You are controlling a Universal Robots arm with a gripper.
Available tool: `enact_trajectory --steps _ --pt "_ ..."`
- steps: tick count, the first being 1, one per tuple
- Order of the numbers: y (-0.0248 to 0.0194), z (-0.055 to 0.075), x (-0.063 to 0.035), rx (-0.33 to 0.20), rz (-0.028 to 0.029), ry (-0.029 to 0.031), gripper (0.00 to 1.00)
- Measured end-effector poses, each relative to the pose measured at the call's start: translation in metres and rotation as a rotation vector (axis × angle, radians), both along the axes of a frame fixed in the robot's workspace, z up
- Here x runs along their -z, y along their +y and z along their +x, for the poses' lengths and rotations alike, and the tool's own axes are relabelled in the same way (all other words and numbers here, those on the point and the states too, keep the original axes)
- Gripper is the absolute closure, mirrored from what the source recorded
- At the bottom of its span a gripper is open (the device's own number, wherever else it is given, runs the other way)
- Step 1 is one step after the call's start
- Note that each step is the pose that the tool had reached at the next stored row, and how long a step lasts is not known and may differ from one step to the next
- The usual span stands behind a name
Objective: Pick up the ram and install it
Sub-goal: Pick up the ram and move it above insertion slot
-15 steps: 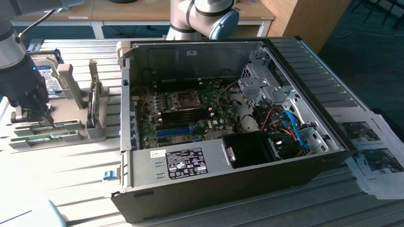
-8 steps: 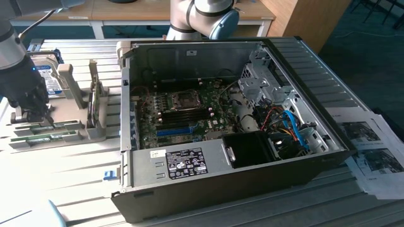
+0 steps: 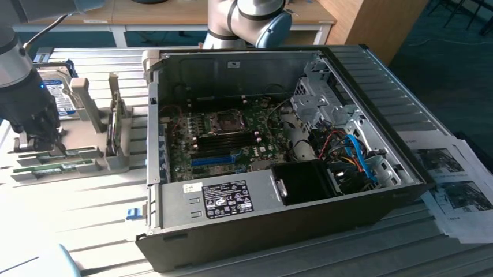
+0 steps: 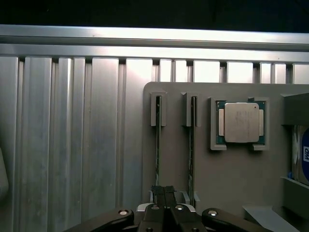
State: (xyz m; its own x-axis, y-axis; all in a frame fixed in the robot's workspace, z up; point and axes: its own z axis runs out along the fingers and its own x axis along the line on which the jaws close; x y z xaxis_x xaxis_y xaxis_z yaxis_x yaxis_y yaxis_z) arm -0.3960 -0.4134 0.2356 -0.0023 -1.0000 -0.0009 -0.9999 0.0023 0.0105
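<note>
The ram point(image 4: 158, 145) stands on edge in its slot of the grey holder point(image 4: 231, 193) on the table point(image 4: 72, 145). My claw point(image 4: 163, 193) is closed over about the middle of it, fingers shut on nothing. Risk, as I judge it: a grip far toward one end may let the stick pivot or bind against the slot's end posts on lifting, or nudge the second stick point(image 4: 192, 145) just beside it. The arm point(image 3: 19, 86) hangs near-vertical over the holder at the exterior view's left, wrist pointing down, well apart from the open computer case point(image 3: 385, 81).
</note>
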Motion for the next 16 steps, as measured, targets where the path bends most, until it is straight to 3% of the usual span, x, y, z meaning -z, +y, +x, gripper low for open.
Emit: enact_trajectory --steps 16 --pt "0.0 0.0 0.0001 0.0 0.0001 -0.0001 0.82"
